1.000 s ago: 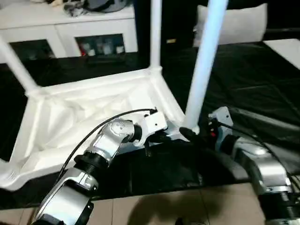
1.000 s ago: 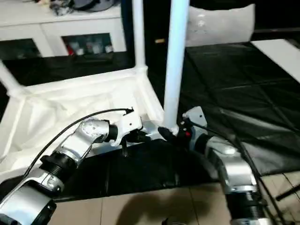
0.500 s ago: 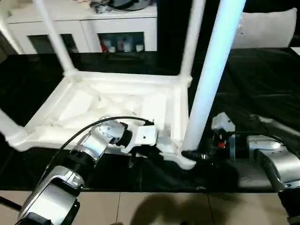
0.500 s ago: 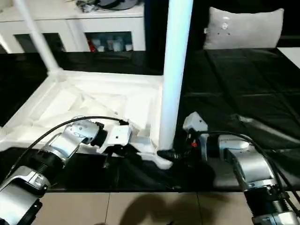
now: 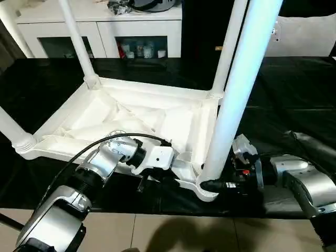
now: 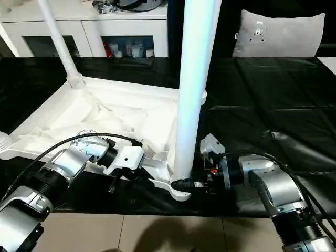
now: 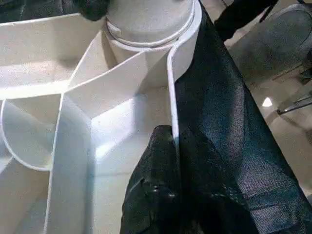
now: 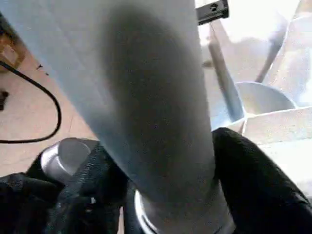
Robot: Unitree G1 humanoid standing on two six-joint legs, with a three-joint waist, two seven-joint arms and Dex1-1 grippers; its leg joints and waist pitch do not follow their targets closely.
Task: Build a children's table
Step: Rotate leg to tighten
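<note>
left arm [image 5: 105, 163] bent inward, right arm [image 5: 294, 178] level

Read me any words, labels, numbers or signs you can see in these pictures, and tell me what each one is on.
No text can be read.
Grey cushion: a small dark tag or mark, too blurred to read.
Items in the white cabinet: coloured packaging, too small to read.
Table top, legs and both robot arms: no lettering seen.

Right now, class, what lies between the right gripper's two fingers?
The near leg of the upturned children's table: the right wrist view shows the right gripper with one black finger on each side of its base, at the corner socket.
</note>
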